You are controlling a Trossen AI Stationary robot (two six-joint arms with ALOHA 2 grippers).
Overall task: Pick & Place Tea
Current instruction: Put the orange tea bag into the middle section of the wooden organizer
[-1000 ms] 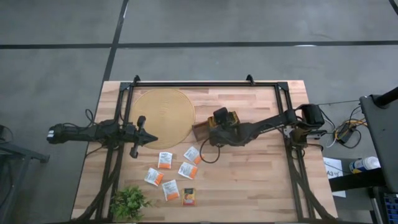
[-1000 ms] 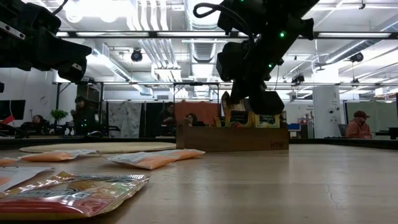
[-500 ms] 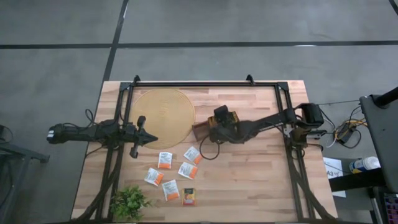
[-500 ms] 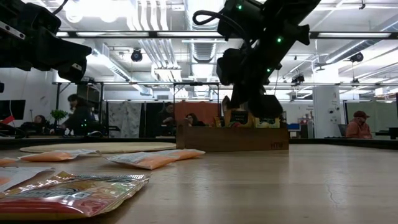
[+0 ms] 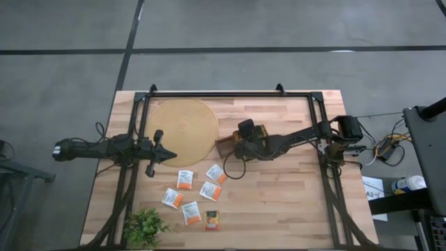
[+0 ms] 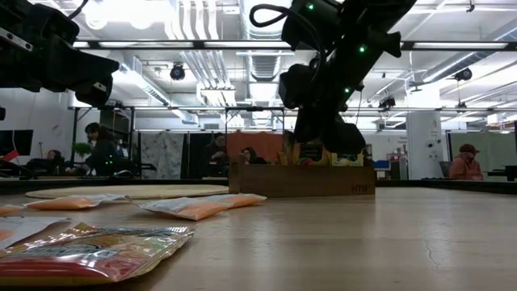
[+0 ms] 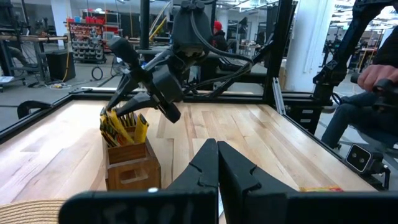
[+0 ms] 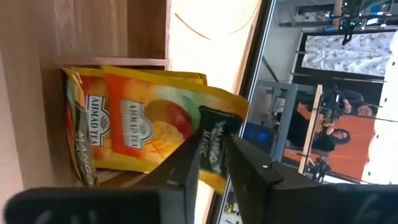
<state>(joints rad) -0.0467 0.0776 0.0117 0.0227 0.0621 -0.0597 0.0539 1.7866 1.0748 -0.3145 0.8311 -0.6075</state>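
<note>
Pale wooden worktop (image 5: 279,202) inside a black frame, seen from above, with grey floor around it. Six loose tea sachets (image 5: 185,180) lie flat in a cluster on the worktop's near left part, most white with an orange patch, one orange and dark at the near edge (image 5: 211,220). More sachets stand upright, packed together, in the wooden tray (image 7: 127,163) near the worktop's centre; in the right wrist view these show mango artwork in orange and yellow (image 8: 143,127). Right hand (image 5: 240,143) hangs directly over the tray, fingers slightly parted with a yellow-orange sachet (image 8: 213,144) between the tips, its top edge among the standing sachets. Left hand (image 5: 167,156) is pressed together, empty, raised over the edge of the round woven mat (image 5: 182,131), well apart from the tray. Small green plant (image 5: 145,227) stands at the near left corner. Beyond the worktop, people sit in the room.
</note>
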